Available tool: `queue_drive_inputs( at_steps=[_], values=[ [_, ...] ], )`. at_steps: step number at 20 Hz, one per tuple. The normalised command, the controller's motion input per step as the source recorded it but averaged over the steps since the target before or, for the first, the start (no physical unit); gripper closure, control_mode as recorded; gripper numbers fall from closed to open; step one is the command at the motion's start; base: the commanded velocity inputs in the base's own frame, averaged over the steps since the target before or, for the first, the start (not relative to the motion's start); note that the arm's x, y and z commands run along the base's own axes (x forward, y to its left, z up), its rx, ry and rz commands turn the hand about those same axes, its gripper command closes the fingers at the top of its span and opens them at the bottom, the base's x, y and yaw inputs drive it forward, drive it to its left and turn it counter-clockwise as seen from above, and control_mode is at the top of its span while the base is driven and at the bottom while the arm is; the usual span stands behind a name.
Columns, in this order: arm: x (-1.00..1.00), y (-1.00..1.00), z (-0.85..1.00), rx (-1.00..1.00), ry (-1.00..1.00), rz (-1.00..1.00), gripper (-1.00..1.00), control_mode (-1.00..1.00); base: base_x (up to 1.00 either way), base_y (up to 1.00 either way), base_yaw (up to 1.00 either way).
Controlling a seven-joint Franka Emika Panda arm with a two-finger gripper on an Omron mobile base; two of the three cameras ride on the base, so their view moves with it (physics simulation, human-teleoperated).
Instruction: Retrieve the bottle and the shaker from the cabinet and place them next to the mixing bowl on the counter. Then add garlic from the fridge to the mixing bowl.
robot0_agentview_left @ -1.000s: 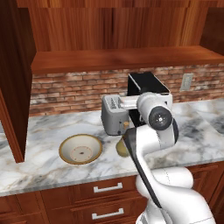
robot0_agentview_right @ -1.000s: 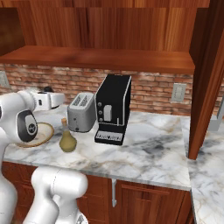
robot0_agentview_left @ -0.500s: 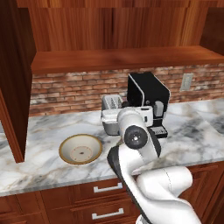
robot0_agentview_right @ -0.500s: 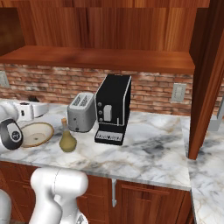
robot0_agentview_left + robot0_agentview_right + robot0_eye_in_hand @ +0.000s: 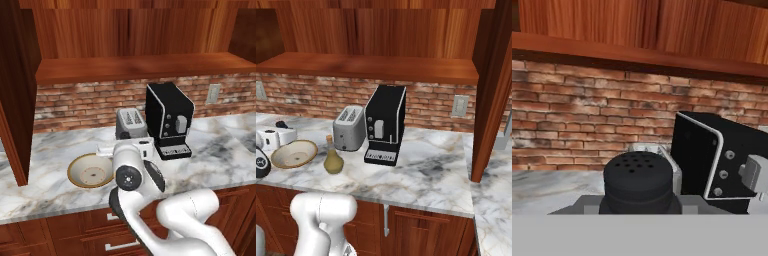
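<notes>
I have the shaker (image 5: pixel 639 182) upright between my half-closed gripper (image 5: pixel 640 210) fingers, hanging high above the counter on my side of the bowl (image 5: pixel 91 170), so setting it down beside the bowl is a long descent to the counter (image 5: pixel 50 150).

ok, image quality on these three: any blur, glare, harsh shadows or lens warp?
Left base view: sharp, flat even light, a soft shadow under the cabinet shelf. Right base view: sharp as well, no glare on the counter; the bottle casts only a faint shadow. Hand view: the shaker looms large and close, slightly soft-edged; brick wall straight, no visible warp.
</notes>
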Motion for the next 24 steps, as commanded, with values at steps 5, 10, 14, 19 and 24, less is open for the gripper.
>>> queue_drive_inputs(
  at_steps=[5,10,14,19,24],
  values=[
    [0.01,0.24,-0.48,0.00,-0.03,0.00,1.00,-1.00,0.00,0.00,0.00],
    [0.00,0.00,-0.47,0.02,-0.17,0.00,1.00,-1.00,0.00,0.00,0.00],
    [0.00,0.00,-0.43,0.02,-0.18,0.00,1.00,-1.00,0.00,0.00,0.00],
    [0.03,0.00,-0.43,0.02,-0.15,-0.02,1.00,-1.00,0.00,0.00,0.00],
    [0.01,0.00,-0.32,0.00,-0.13,-0.05,1.00,-1.00,0.00,0.00,0.00]
  ],
)
